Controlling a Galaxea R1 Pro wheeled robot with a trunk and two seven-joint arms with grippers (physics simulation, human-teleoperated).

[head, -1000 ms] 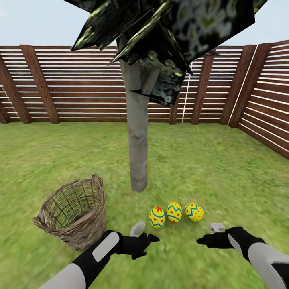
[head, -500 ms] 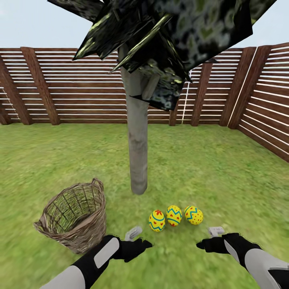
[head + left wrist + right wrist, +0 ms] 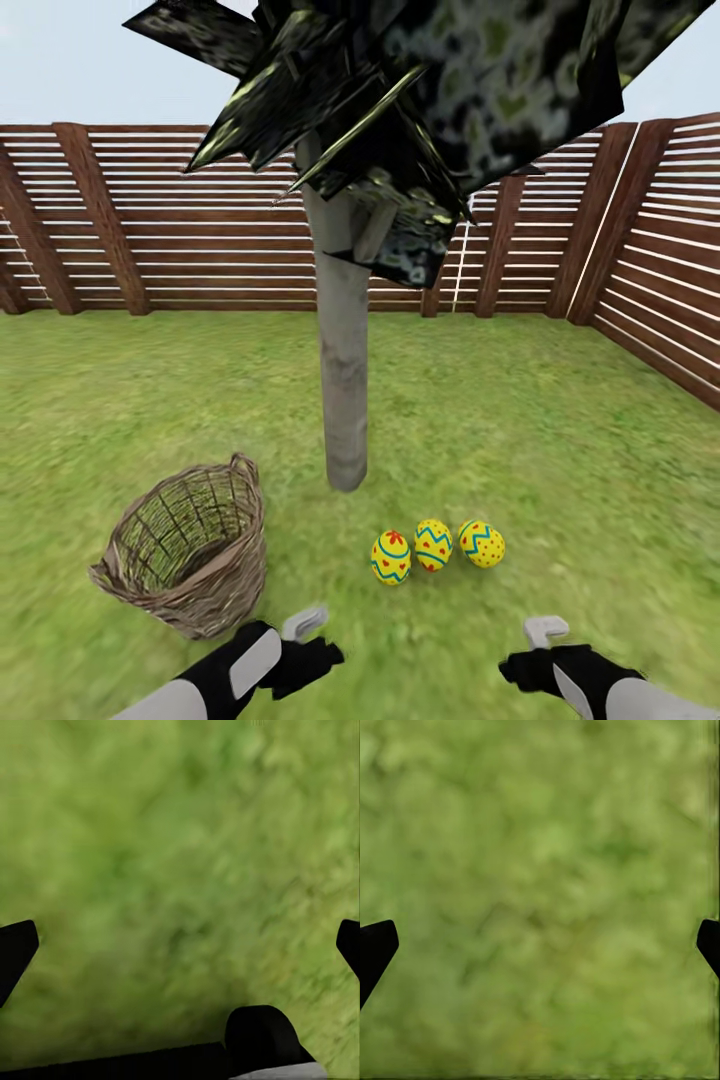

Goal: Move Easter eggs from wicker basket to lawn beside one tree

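Three yellow Easter eggs, the left (image 3: 391,557), the middle (image 3: 433,544) and the right (image 3: 481,543), lie in a row on the lawn (image 3: 560,450) just in front of the tree's pale trunk (image 3: 343,380). The wicker basket (image 3: 185,550) stands to their left, tilted, with nothing visible inside it but weave and grass. My left gripper (image 3: 308,652) hangs low between basket and eggs, and my right gripper (image 3: 532,662) hangs below the right egg. In the wrist views the left gripper (image 3: 180,945) and the right gripper (image 3: 540,945) are open over bare grass, holding nothing.
A brown slatted fence (image 3: 180,220) closes the garden at the back and along the right side (image 3: 660,300). Dark leaf clumps (image 3: 430,110) hang over the trunk. Grass stretches wide on both sides of the tree.
Both arms have drawn back toward me and sit lower in the head view. The whole picture has shifted slightly, so the camera moved; eggs and basket stay where they were.
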